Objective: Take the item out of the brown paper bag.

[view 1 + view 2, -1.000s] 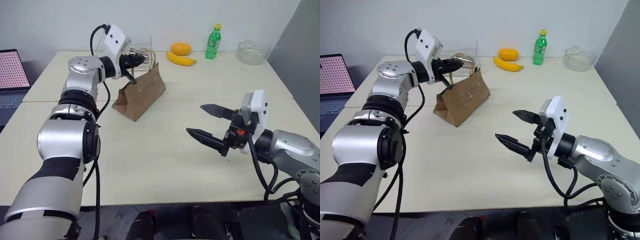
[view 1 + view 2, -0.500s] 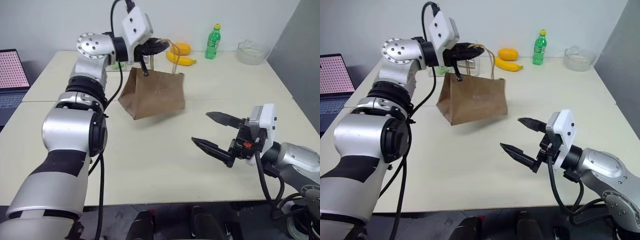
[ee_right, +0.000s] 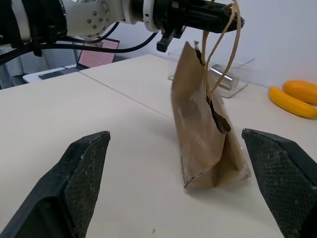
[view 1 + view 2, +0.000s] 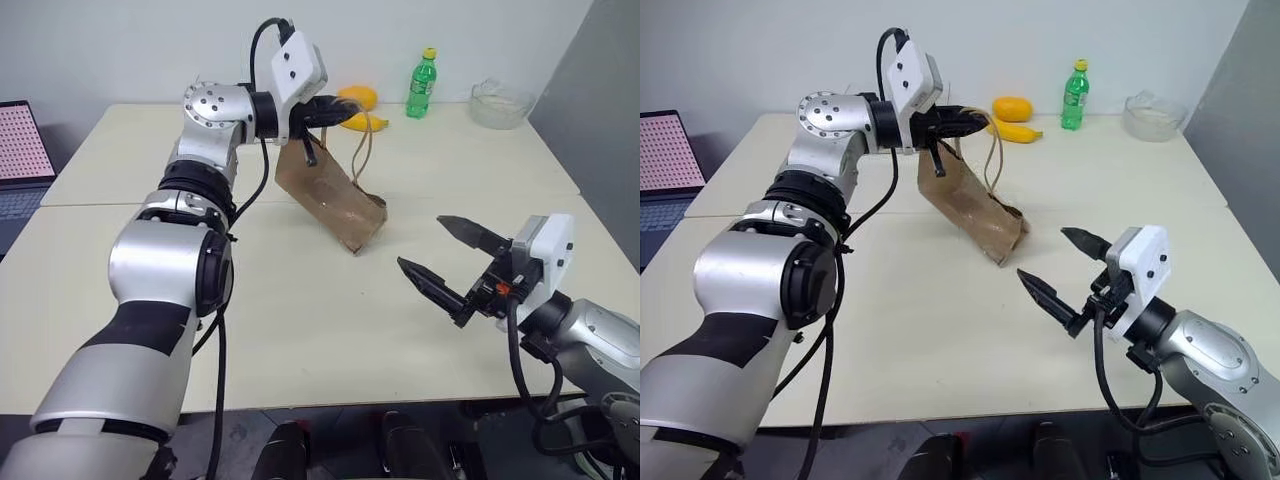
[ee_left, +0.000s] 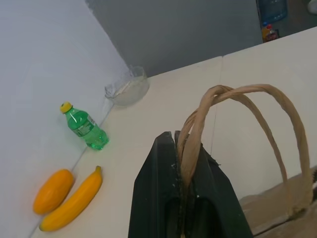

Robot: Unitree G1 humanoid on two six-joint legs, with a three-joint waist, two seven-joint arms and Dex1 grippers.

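A broad cream-coloured table (image 4: 300, 330) takes up most of what I can see, its far edge against a pale wall. Over the middle of it hangs the creased brown paper bag (image 4: 335, 200), tilted, its top up toward the left and its base sloping down to the right, where the lowest corner looks to be touching or just above the tabletop. The left gripper (image 4: 338, 108) reaches in level from the left at the far side, its two black fingers (image 5: 163, 198) pinched shut on the bag's thin tan cord handles (image 5: 237, 99), which loop out past the fingertips. The right gripper (image 4: 452, 260) hovers at the near right, well apart from the bag, its two black fingers spread wide and holding nothing. I cannot see into the bag from here, so the item stays out of sight. At the far left edge an open laptop with a pink-patterned screen (image 4: 20, 150) sits. Along the far side of the table stand a clear glass bowl (image 4: 498, 102), a green plastic bottle with a yellow cap (image 4: 424, 85), a yellow banana (image 5: 72, 201) and an orange rounded fruit (image 5: 52, 191) lying just beside it.
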